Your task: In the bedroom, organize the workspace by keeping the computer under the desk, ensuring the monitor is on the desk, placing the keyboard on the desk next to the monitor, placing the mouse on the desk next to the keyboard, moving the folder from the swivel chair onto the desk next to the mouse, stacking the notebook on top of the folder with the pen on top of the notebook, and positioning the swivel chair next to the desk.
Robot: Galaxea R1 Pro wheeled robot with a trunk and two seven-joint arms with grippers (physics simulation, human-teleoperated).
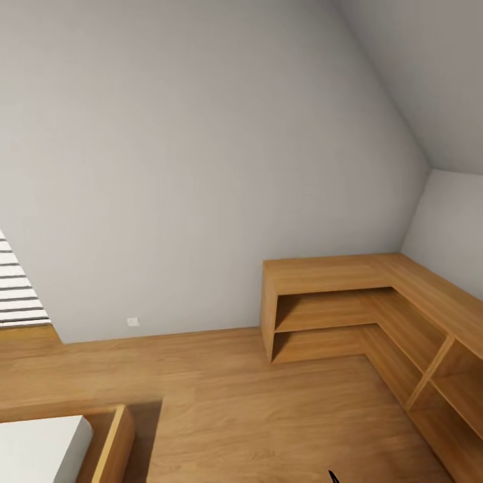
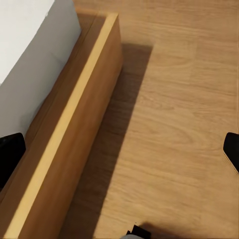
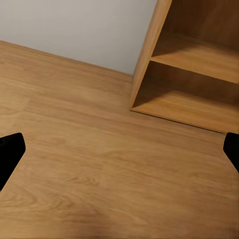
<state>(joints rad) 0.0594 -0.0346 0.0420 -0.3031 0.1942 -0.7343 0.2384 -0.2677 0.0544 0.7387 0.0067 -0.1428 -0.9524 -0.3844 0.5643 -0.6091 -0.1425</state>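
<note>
The desk, computer, monitor, keyboard, mouse, folder, notebook, pen and swivel chair are all out of view. My left gripper is open over wood floor, right beside a bed frame; its black fingertips sit at the picture's two edges with nothing between them. My right gripper is also open and empty, its fingertips wide apart above bare floor in front of a light-wood shelf unit.
A low L-shaped light-wood cabinet with open shelves fills the right corner under a sloping grey wall. A bed with a white mattress and wooden frame lies at lower left. Wood floor runs between them. A window blind is at left.
</note>
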